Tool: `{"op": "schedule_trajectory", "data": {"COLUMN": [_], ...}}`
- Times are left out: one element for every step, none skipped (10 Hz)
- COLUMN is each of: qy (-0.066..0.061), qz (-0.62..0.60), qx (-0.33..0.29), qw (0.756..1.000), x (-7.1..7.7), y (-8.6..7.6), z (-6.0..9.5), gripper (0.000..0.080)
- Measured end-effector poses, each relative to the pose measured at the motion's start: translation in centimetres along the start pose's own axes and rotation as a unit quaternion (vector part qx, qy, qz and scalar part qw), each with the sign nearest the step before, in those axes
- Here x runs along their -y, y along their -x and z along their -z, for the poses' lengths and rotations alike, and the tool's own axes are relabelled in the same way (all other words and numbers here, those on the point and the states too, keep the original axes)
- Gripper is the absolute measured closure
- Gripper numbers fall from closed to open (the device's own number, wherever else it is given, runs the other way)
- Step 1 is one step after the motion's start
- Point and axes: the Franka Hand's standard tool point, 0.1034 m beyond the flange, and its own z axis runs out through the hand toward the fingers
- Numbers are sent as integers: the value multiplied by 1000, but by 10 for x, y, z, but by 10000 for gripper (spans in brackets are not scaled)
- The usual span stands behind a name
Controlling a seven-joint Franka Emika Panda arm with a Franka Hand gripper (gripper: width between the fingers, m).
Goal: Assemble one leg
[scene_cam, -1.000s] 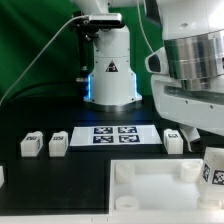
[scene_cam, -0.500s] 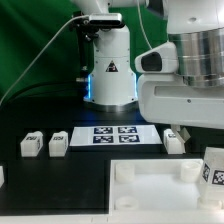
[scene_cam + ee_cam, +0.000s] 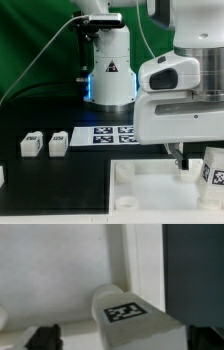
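Observation:
In the wrist view a leg point(image 3: 128, 313), a small white block with a black-and-white tag on its side, stands between my fingers. It rests against the raised rim of the large white tray-like piece point(image 3: 50, 274). My gripper point(image 3: 125, 339) is open, with the dark fingertips point(image 3: 45, 336) standing apart from the leg on both sides. In the exterior view my gripper point(image 3: 178, 156) is around the top of the leg at the tray-like piece's near right corner. This same leg point(image 3: 213, 168) stands at the right edge. Two more legs point(image 3: 30, 144) point(image 3: 57, 144) lie on the black table at the left.
The marker board point(image 3: 103, 134) lies on the table behind the tray-like piece, partly covered by my arm. The robot base with a lit panel point(image 3: 110, 75) stands at the back. Another white block point(image 3: 2, 176) shows at the left edge.
My arm has turned. It now covers the leg that lay to the right of the marker board and part of that board.

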Motion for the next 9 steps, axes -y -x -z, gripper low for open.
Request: {"op": "schedule_trajectory", "data": {"qy": [0,0,-1,-4,-6,-7,-11,-26,-39], "qz": [-9,-8,-44,-109,-152,-181,-244,-315,-409], "qx": [0,0,1,2,2,3,4,0,-3], "qw": [1000,1000,999,994,988,983,970,949,912], "x": [0,0,1,1,2,2,2,2,1], "y": [0,0,0,0,1,1,0,-3,-5], "z": [0,0,-1,-1,-1,-1,0,-1,-1], "gripper": [265,438,438,505,505,505,505,505,505]}}
